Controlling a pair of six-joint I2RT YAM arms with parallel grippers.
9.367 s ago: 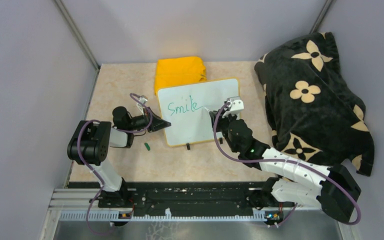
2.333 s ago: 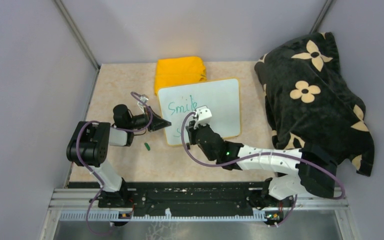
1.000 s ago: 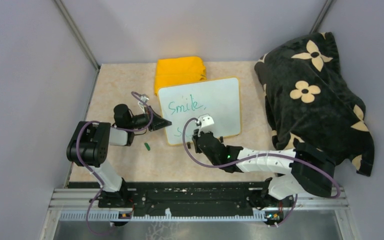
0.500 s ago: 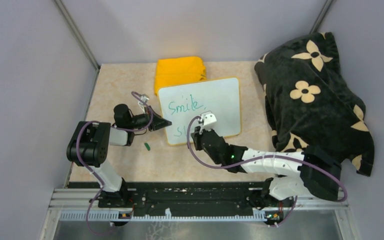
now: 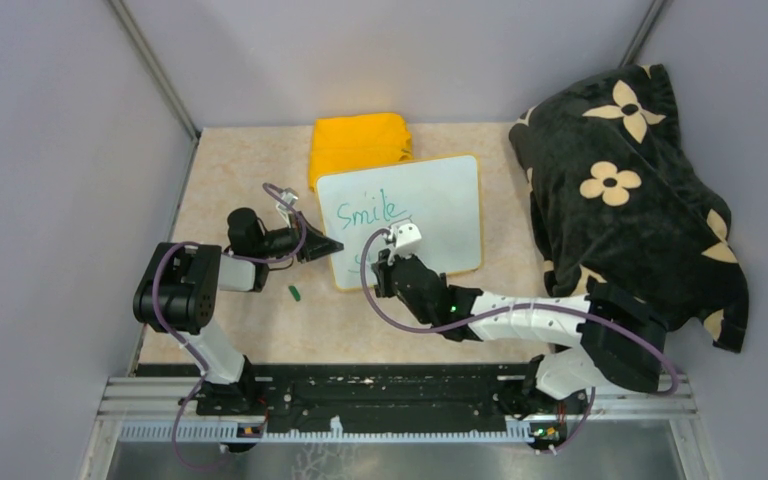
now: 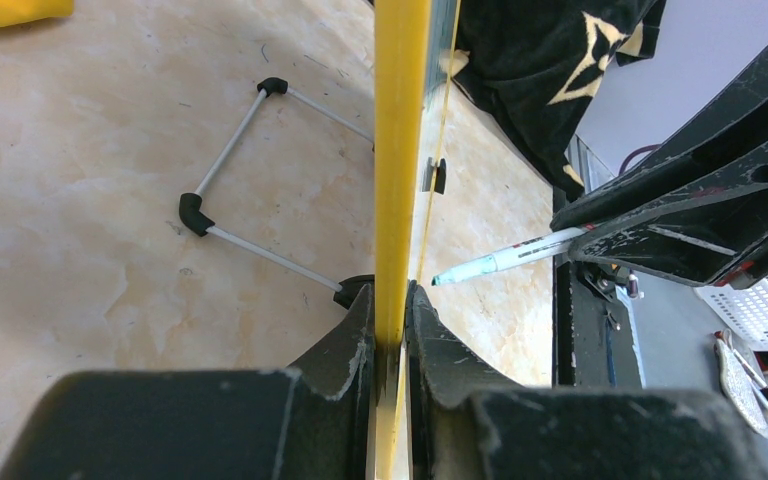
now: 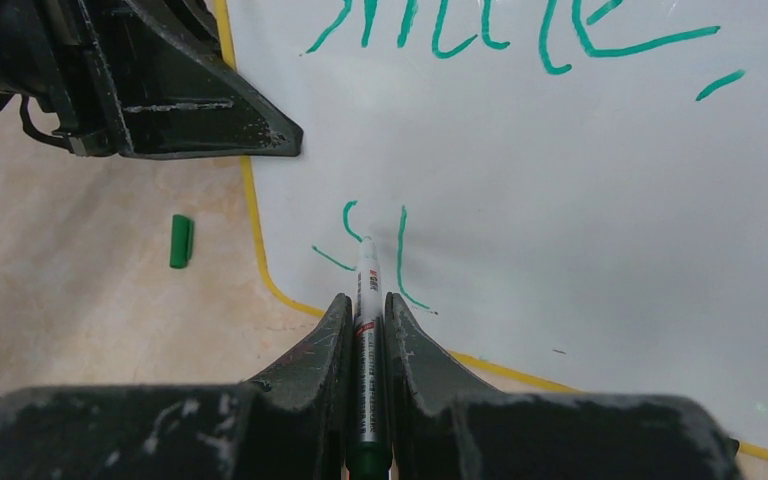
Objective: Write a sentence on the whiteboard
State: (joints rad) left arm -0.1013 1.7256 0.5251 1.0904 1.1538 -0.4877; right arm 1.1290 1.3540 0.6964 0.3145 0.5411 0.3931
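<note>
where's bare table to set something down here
Bare: the far-left corner of the table, between wall and cloth; also the near strip between cap and rail. Narrow: the gap between whiteboard and blanket. Crowded: the whiteboard's near-left corner, where the left gripper clamps its rim and the right gripper holds the marker.

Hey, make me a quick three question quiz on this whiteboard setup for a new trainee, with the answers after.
1. True or false: the left gripper has its fingers shut on the whiteboard at its yellow rim.
2. What does the right gripper hold? A an eraser, B a green marker, C a brush.
3. Fill in: the top line of the sentence reads ___.
Key: 1 true; 2 B; 3 Smile.
</note>
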